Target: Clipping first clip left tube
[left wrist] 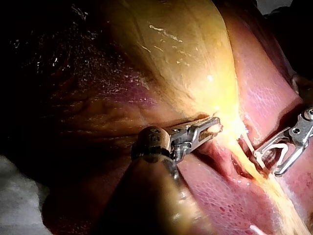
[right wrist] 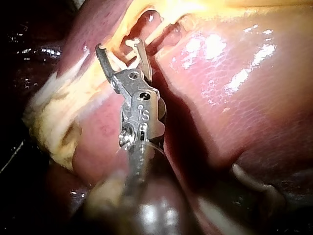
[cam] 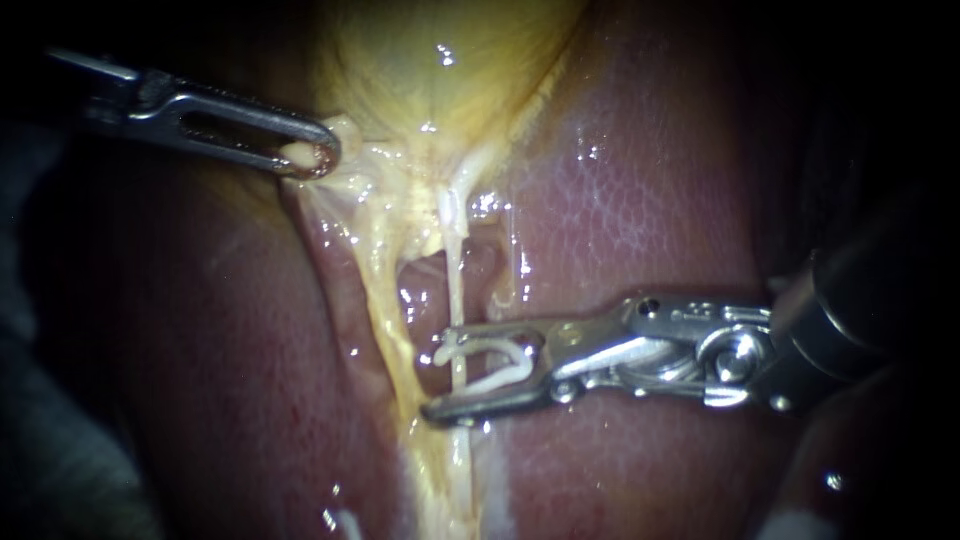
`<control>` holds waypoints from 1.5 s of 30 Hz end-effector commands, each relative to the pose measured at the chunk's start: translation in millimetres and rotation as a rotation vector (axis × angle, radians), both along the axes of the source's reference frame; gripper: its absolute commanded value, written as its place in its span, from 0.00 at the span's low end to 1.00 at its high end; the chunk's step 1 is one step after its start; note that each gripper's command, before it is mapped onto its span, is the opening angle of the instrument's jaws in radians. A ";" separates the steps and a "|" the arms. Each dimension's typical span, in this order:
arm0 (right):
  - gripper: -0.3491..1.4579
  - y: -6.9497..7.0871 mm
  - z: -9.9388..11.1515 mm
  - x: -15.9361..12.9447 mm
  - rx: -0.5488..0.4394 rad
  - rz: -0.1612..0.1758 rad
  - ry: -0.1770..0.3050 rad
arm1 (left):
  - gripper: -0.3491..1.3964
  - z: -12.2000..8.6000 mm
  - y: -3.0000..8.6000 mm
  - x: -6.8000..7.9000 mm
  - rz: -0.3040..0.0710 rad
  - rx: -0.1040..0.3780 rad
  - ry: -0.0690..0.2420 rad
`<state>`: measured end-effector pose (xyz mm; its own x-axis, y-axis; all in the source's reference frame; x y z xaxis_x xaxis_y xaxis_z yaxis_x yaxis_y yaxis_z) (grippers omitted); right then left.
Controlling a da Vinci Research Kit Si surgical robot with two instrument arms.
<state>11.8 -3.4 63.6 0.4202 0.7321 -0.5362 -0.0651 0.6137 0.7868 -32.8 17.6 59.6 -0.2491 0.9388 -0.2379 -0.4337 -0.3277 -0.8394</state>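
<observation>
L instrument (cam: 312,155): jaws closed on tissue at the gallbladder (cam: 450,60) neck, holding it taut off the liver (cam: 640,220). R instrument (cam: 436,381): jaws wide, w/ an open white clip (cam: 495,362) seated between them, passing in front of the thin pale tube (cam: 456,285) below the neck. The yellowish left tube isn't between the jaws yet. Looks like placement, clip not yet fired. Next: check both clip legs clear the tube's far side, then squeeze square, no twist.

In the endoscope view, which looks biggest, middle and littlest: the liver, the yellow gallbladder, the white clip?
Biggest: the liver, filling most of the view.
Middle: the gallbladder, the yellow part at the top.
Littlest: the clip, a tiny white loop held in the right instrument's jaws.
</observation>
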 end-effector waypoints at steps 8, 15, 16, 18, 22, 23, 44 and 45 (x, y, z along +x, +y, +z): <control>0.47 0.2 1.7 0.9 0.000 -0.005 0.000 | 0.00 0.0 0.0 0.0 0.000 0.000 0.000; 0.47 -0.2 2.3 3.2 0.011 -0.027 0.021 | 0.00 0.0 0.0 -0.1 0.000 0.000 0.000; 0.47 -0.3 2.4 3.6 0.011 -0.031 0.029 | 0.00 0.0 0.0 -0.1 0.000 0.000 0.000; 0.47 -0.6 2.5 4.2 0.021 -0.037 0.043 | 0.00 0.0 0.0 -0.1 0.000 0.000 0.000; 0.47 -1.3 2.4 5.5 0.027 -0.062 0.080 | 0.00 0.0 0.0 -0.1 0.000 0.000 0.000; 0.47 -1.4 2.3 5.8 0.027 -0.066 0.088 | 0.00 0.0 0.0 -0.1 0.000 0.000 0.000; 0.47 -3.9 -1.6 8.7 0.046 -0.066 0.181 | 0.00 0.0 0.0 -0.1 0.000 0.000 0.000; 0.47 -4.0 -2.0 8.8 0.047 -0.065 0.184 | 0.00 0.0 0.0 -0.1 0.000 0.000 0.000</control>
